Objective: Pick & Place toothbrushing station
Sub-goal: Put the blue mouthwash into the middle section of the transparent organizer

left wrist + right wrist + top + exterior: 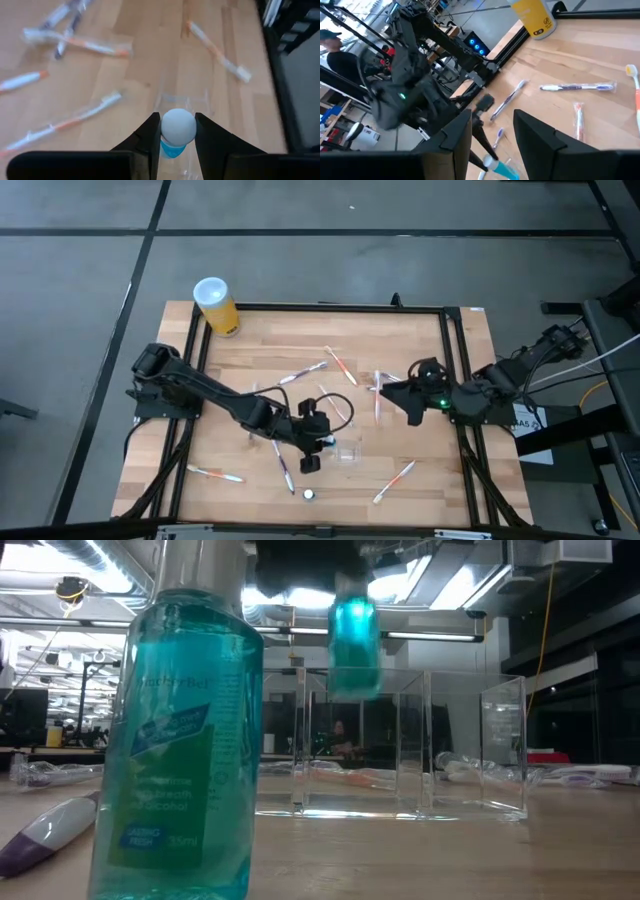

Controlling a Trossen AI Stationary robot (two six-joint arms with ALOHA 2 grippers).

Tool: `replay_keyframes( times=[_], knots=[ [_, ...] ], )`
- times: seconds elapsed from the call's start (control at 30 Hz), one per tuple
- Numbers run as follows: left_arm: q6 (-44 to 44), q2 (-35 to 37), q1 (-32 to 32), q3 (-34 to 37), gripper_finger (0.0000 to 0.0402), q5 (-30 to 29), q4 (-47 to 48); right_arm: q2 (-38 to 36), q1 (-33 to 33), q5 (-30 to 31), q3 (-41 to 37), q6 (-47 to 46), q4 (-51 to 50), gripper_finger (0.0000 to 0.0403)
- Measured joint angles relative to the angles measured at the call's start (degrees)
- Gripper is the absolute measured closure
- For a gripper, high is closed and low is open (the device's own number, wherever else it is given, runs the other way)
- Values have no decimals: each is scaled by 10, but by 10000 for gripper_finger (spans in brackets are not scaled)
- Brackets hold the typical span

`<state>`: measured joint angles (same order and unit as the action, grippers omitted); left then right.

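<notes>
A small teal bottle (353, 645) with a white cap hangs in the air, and my left gripper (178, 120) is shut on it just above the clear plastic holder (410, 745), which stands on the wooden table (250, 345). A second teal bottle (175, 740) stands upright near the table's front edge. Slim white toothbrushes (302, 374) (217, 50) lie scattered flat on the wood. My right gripper (392, 395) hovers open to the right of the holder, with nothing between its fingers (455, 135). My left gripper pinches the bottle's white cap (169, 127) between its two fingers, one on each side. The fingers slant down from the table's left. The bottle hangs upright below them, its teal body (172, 149) clear of the table and over the holder.
A yellow canister (215, 305) with a white lid stands at the table's far left corner. More toothbrushes lie near the front (393, 481) and the left (215, 474). A black frame (452, 360) rims the table. A person shows in the room beyond (335, 50).
</notes>
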<state>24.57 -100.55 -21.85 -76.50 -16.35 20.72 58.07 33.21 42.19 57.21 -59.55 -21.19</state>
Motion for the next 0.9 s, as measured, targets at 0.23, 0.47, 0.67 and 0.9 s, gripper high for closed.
replay_keyframes(
  times=[0.23, 0.47, 0.67, 0.9],
  knots=[
    [9, -30, -19, 0, 315, -3, -11, 3, 35, 42, 0, 11, 21, 254],
    [12, -47, -21, 0, 315, -21, -17, 3, 64, 78, 0, 13, 27, 254],
    [12, -54, -20, 0, 315, -24, -11, 3, 81, 95, 0, 12, 29, 254],
    [7, -58, -18, 1, 315, -38, -14, 4, 98, 110, 0, 12, 29, 254]
  ],
)
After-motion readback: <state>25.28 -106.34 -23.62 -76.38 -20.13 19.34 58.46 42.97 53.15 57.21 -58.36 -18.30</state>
